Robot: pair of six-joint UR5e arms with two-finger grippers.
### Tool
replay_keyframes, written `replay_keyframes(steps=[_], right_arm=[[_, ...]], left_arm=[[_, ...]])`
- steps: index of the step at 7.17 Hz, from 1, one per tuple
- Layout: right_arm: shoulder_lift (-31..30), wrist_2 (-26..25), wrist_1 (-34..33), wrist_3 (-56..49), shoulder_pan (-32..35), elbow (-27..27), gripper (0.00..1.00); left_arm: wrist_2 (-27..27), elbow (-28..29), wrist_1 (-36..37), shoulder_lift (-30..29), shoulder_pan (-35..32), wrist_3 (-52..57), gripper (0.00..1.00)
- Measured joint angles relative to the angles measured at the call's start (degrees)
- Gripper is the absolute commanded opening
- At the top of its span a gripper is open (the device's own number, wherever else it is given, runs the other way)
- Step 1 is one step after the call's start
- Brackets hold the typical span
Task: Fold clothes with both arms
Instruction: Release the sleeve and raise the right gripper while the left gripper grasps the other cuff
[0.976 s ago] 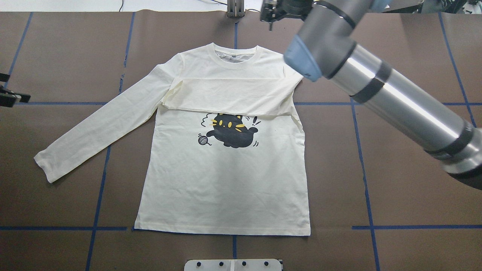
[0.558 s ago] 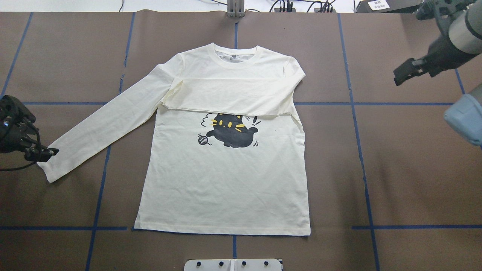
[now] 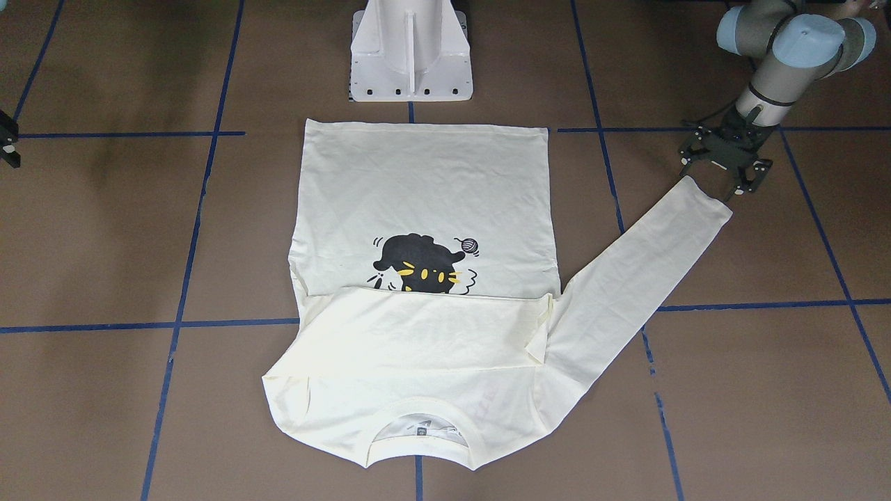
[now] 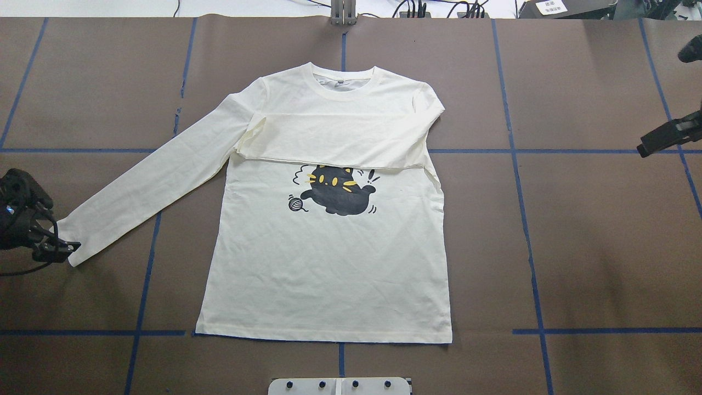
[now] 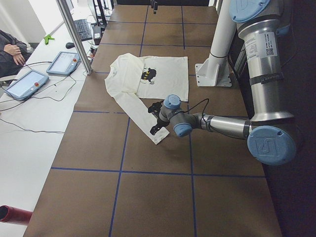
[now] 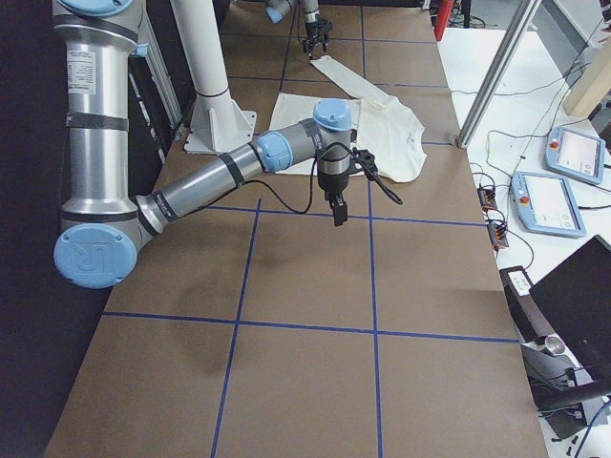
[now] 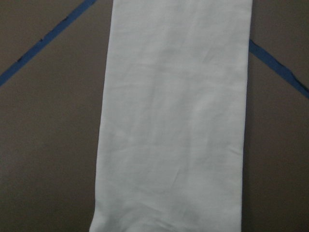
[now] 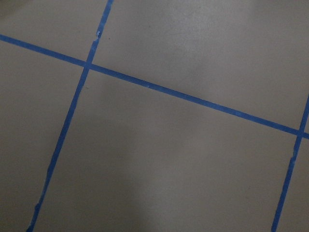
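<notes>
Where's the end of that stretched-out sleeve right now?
In the overhead view, the cuff lies at the table's far left, at the jaws of the left arm.

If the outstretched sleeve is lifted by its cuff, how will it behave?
The sleeve will probably hang limp: it is thin cloth lying flat with soft wrinkles. It looks light, yet the T-shirt body may drag along with it. The other sleeve, folded across the chest, might then slip open.

Even, diffuse top light; soft shadows.
Both wrist views are dim and soft; the T-shirt looks nearly washed out overhead; a faint shadow darkens the front-facing view's upper left.
</notes>
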Motion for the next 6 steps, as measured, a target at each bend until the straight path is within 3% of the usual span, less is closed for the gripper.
replay_keyframes(steps=[1, 3, 4, 6], right_arm=[[-1.7, 0.8, 2.1, -0.4, 0.4, 0.0, 1.0], [-2.7, 1.5, 3.5, -0.6, 0.7, -0.1, 1.0], [-2.7, 1.6, 3.6, -0.6, 0.8, -0.1, 1.0], [-2.8, 1.6, 3.7, -0.5, 0.9, -0.2, 1.0]], left_arm=[[0.2, 0.1, -0.1, 0.2, 1.1, 0.0, 0.79], [0.7, 0.3, -0.1, 0.2, 2.1, -0.1, 0.15], [1.3, 0.3, 0.0, 0.2, 2.2, -0.2, 0.0], [2.9, -0.1, -0.1, 0.2, 2.2, -0.2, 0.0]])
